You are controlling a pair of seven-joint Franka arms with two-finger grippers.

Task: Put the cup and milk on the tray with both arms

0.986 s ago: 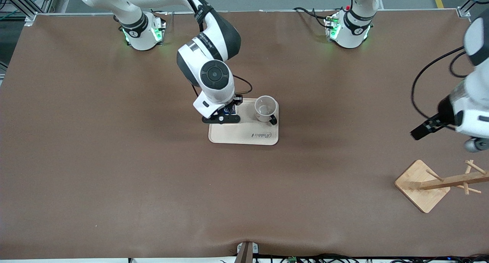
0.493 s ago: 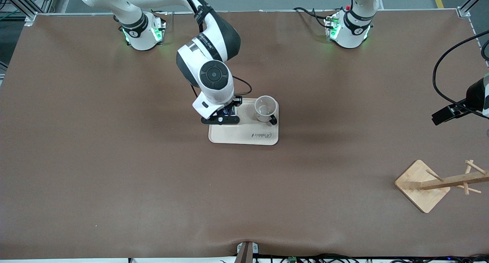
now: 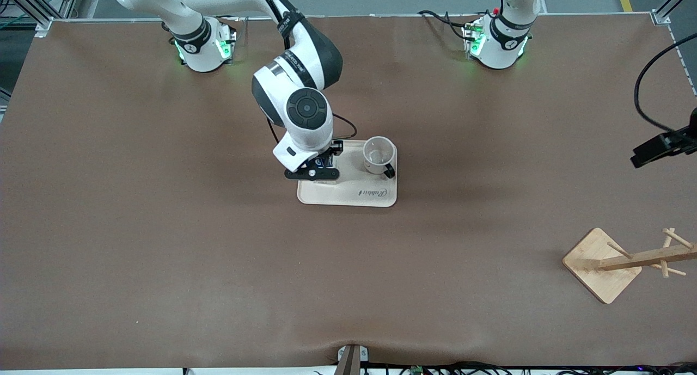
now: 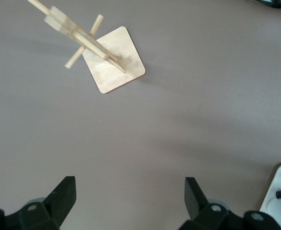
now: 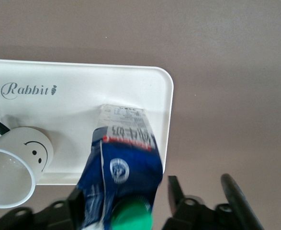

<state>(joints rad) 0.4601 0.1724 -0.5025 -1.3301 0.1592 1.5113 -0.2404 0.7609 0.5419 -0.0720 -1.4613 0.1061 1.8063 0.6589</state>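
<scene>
The cream tray (image 3: 354,194) lies mid-table, and its corner shows in the left wrist view (image 4: 280,179). The white smiley cup (image 3: 378,154) stands upright on the tray, toward the left arm's end. The blue milk carton (image 5: 126,153) with the green cap stands on the tray (image 5: 83,86) beside the cup (image 5: 16,163). In the front view only a blue sliver of the carton (image 3: 326,160) shows under the right hand. My right gripper (image 5: 123,191) straddles the carton's top, fingers open, with a gap at one side. My left gripper (image 4: 129,191) is open and empty, high over bare table.
A wooden peg stand with a square base (image 3: 601,266) sits near the left arm's end of the table, nearer the front camera; it also shows in the left wrist view (image 4: 114,64). Only a black part of the left hand (image 3: 661,145) shows at the front view's edge.
The left arm has swung away from the tray and mostly left the front view. The right gripper has shifted slightly over the tray; the cup and the carton stay put.
</scene>
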